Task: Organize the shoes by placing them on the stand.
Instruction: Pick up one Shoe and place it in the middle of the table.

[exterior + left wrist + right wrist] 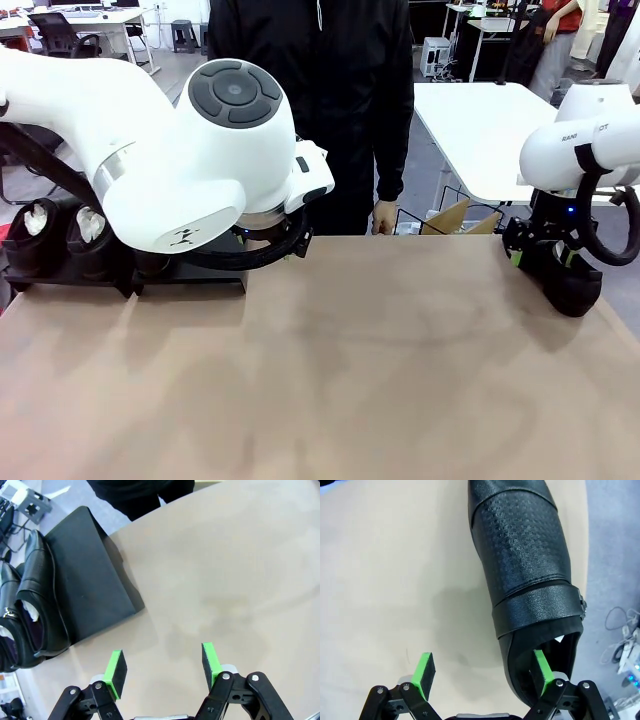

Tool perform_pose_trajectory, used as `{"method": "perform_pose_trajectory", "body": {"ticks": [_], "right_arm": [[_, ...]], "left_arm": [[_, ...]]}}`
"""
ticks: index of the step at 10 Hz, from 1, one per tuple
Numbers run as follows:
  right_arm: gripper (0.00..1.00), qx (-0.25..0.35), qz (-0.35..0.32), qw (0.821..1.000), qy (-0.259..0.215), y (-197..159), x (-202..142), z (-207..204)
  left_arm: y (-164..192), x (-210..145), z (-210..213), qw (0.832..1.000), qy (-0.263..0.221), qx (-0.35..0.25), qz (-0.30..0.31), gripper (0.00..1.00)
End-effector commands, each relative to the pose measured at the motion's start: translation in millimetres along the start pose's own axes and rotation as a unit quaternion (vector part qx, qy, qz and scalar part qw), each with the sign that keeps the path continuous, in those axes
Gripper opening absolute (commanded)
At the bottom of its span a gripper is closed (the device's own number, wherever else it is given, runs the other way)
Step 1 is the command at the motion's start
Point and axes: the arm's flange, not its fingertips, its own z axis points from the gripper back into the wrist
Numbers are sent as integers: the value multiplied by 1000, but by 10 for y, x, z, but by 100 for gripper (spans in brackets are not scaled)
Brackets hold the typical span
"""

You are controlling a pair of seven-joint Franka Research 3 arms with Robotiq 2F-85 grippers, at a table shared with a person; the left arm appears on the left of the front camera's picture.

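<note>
Three glossy black shoes [35, 235] [90, 240] with white paper inside stand side by side on the left end of the stand [200, 272]. In the left wrist view they [35, 595] lie at the left edge of the black stand [85, 575], whose right part is bare. My left gripper [164, 665] hangs open over the tan tabletop, right of the stand, holding nothing. A fourth shoe [525, 565] lies at the table's right edge. My right gripper [484, 670] is open at its heel, one pad [542, 667] inside the shoe's opening, the other [425, 672] outside. From the front, this gripper [545, 262] sits low on that shoe [578, 290].
A person in a black jacket stands at the far edge, one hand [383, 218] resting near the table. An open cardboard box [450, 218] sits beyond the far right edge, with a white table [480, 130] behind it. My left arm's bulk covers the stand's middle in the front view.
</note>
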Motion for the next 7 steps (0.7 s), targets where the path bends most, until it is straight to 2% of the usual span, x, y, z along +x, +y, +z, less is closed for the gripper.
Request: {"method": "perform_pose_trajectory", "body": {"ticks": [1, 3, 7], "right_arm": [[100, 10, 24, 1000, 12, -89, 64, -9], [100, 23, 40, 999, 26, -108, 65, -66], [24, 27, 46, 998, 29, -135, 55, -81]], "left_arm": [[-17, -1, -23, 1000, -12, 8, 7, 79], [-17, -1, -23, 1000, -12, 8, 7, 79], [-17, -1, -23, 1000, -12, 8, 7, 79]]}}
